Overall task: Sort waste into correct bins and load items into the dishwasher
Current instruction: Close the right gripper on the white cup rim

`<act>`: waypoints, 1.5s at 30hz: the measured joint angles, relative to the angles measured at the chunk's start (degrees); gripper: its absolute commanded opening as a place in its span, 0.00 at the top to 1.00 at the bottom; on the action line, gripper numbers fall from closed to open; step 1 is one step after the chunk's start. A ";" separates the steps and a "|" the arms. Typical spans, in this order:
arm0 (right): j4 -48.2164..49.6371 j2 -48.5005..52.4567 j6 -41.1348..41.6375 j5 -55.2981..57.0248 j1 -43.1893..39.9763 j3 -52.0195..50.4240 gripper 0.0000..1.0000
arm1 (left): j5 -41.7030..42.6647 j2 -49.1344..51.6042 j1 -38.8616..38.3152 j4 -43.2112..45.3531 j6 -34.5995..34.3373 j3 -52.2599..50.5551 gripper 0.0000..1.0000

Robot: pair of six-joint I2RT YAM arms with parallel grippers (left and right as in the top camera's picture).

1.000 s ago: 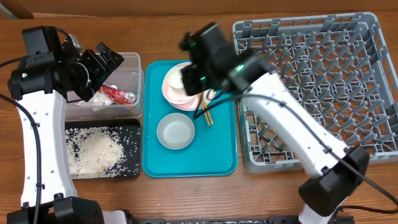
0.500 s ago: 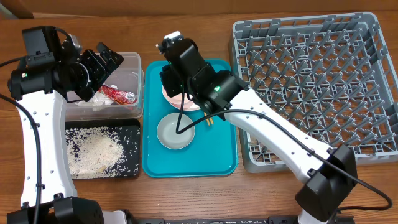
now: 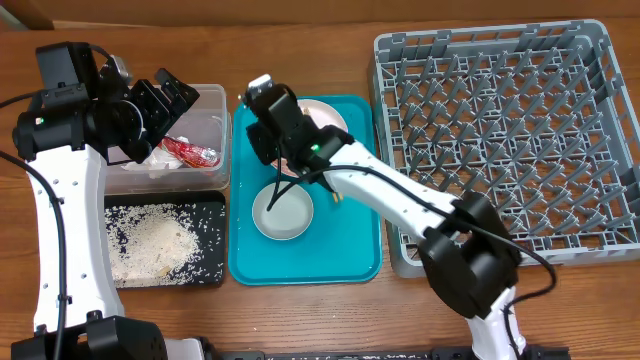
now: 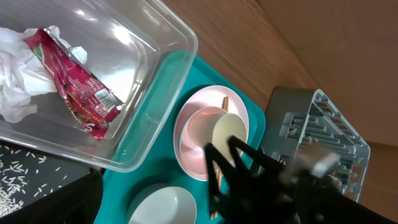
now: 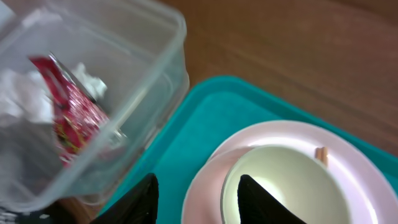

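Note:
My right gripper point(image 5: 199, 200) is open low over the left side of the round pink plate point(image 5: 360, 155). One finger hangs over the teal tray, the other over the small white cup point(image 5: 286, 186), which sits in a pink bowl point(image 5: 208, 186) on the plate. In the overhead view the right gripper point(image 3: 274, 133) hides most of that stack. A pale bowl point(image 3: 283, 212) sits on the tray's middle. Chopsticks point(image 3: 337, 196) poke out beside the arm. My left gripper point(image 3: 165, 95) is open and empty above the clear tub point(image 3: 212, 100), which holds the red wrapper point(image 3: 190, 152) and the napkin point(image 4: 18, 93).
The black tray point(image 3: 215, 205) at front left holds loose rice point(image 3: 150, 240). The teal tray point(image 3: 350, 250) lies between the bins and the large grey dish rack point(image 3: 500, 130) on the right. The right arm stretches across the tray from the front right.
My right arm has swung left and its gripper has come from above the plate's middle down to the plate's left side. The left arm has not moved.

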 measured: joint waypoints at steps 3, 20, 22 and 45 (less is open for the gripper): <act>0.02 1.42 -0.70 0.00 0.02 -0.55 0.59 | 0.00 0.00 0.00 0.02 0.00 0.00 0.00; -2.49 1.57 -1.70 0.00 -0.07 -0.66 0.63 | 0.00 0.00 0.00 0.02 0.00 0.00 0.00; -2.60 1.57 -1.68 0.00 -0.17 -0.66 0.63 | 0.00 0.00 0.00 0.02 0.00 0.02 0.00; -7.45 1.57 -1.73 0.02 -2.99 -0.68 0.62 | 0.00 0.00 0.00 0.02 0.00 0.02 0.00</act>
